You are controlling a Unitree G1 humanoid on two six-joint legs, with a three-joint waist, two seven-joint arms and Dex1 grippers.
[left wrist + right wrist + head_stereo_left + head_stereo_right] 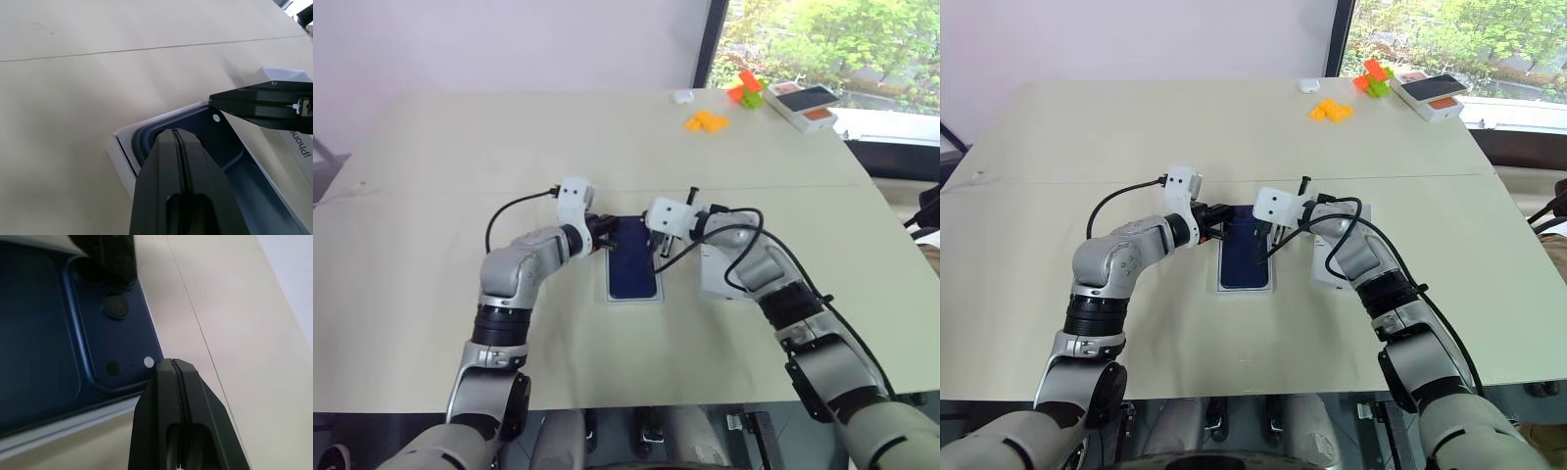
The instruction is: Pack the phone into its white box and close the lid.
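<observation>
Lying flat, back up, inside the shallow white box (633, 297), the glossy dark navy-blue phone (632, 266) is seen near the middle of the pale beige table (431, 176), its square camera bump toward the far end. Left gripper (604, 238) and right gripper (658, 257), both w/ black fingers pressed together and nothing clamped, are held over the phone's far end, one at each side. Just right of the box, partly hidden under the right arm, lies the white lid (1324, 272); orange and green blocks (744, 90) and another box w/ black and orange top (803, 104) sit at the far right corner.
</observation>
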